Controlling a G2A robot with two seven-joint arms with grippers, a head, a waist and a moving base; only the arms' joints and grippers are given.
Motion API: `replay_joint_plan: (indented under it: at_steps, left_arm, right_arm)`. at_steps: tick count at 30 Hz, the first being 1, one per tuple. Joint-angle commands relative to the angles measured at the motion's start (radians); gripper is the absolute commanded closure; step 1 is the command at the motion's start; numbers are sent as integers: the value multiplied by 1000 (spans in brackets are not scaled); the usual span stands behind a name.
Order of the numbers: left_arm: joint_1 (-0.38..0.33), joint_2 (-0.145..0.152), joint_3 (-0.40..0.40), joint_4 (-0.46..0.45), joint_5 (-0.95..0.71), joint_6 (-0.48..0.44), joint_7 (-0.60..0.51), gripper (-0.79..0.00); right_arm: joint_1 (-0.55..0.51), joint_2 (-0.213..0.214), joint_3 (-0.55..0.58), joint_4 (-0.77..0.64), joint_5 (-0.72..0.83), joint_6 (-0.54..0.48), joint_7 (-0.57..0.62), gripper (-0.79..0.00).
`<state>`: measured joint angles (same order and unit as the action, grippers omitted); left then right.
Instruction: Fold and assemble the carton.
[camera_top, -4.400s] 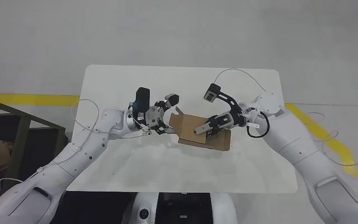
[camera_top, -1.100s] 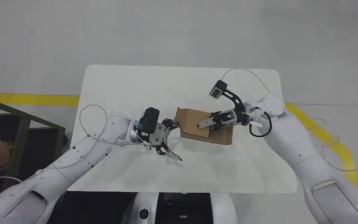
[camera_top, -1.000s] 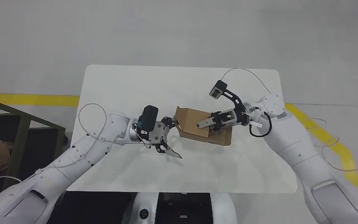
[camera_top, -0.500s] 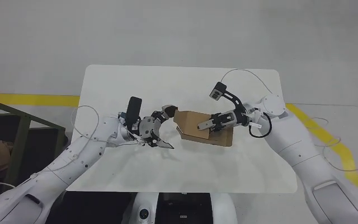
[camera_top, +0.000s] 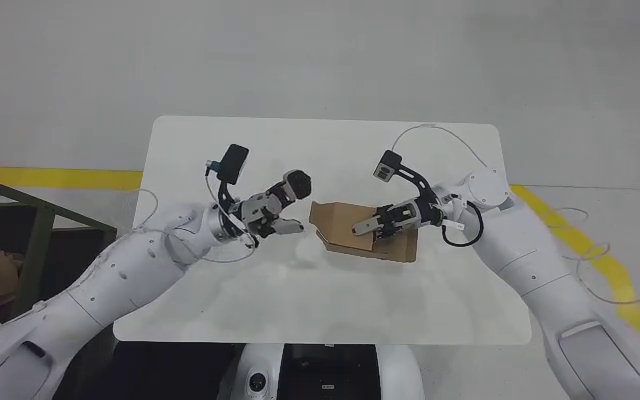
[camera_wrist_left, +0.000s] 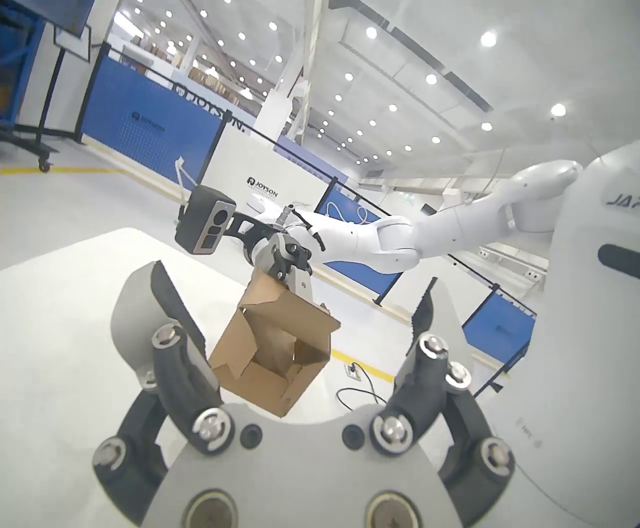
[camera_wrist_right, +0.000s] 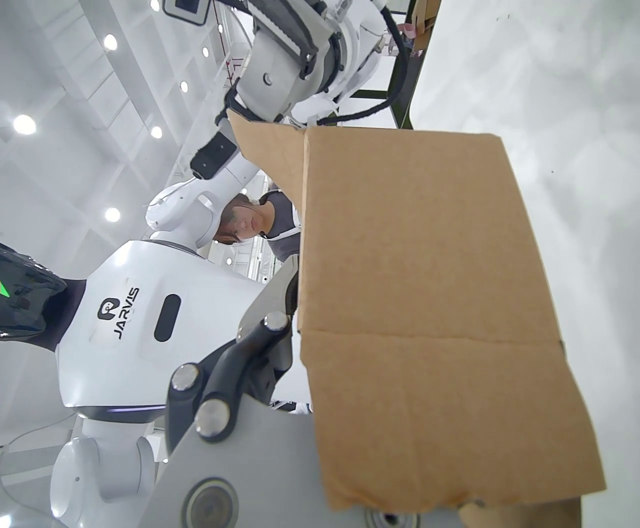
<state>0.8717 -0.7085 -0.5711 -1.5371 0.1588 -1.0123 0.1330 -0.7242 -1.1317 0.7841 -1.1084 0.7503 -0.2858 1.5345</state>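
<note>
Left gripper, fingers spread wide, hangs just beside the carton's open end, apart from it. Right gripper grips one carton wall.

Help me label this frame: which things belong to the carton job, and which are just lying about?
Job: carton; right gripper, shut on it; left gripper, open, apart from it.
Just about: white table underneath; green rack on the floor; yellow floor line.
</note>
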Motion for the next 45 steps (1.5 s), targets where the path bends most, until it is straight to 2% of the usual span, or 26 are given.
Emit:
replay_joint_plan:
  at_steps: [1, 5, 6, 8, 12, 15, 19, 27, 36, 45]
  left_arm:
    - [-14, 11, 10, 9, -179, 0, -163, -785]
    - [-35, 34, 46, -9, -517, 103, -478, -785]
    - [-48, 41, 46, -14, -574, 146, -574, -785]
    - [-60, 52, 31, -21, -682, 204, -697, -785]
    - [-60, 68, -9, -25, -780, 247, -833, -785]
    - [-62, 74, -29, -32, -746, 295, -906, -785]
    - [-60, 72, -49, -57, -664, 336, -924, -785]
    - [-60, 51, -64, -74, -623, 402, -940, -785]
    - [-74, 9, -59, -31, -615, 435, -938, -785]
    - [-53, -9, -86, 15, -606, 436, -937, -785]
  right_arm:
    - [0, 0, 1, 2, -10, -1, -1, 0]
    - [1, 0, 0, 5, -30, -7, -7, 0]
    - [1, 0, -1, 4, -33, -7, -7, 0]
    - [2, 0, -2, 4, -37, -8, -8, 0]
    - [3, -1, -5, 5, -40, -9, -9, 0]
    - [5, -2, -7, 5, -42, -9, -9, 0]
    - [8, -3, -9, 7, -46, -8, -8, 0]
    - [11, -3, -10, 7, -49, -10, -10, 0]
    - [15, -4, -16, 3, -54, -11, -11, 0]
    - [21, -5, -19, -1, -56, -13, -13, 0]
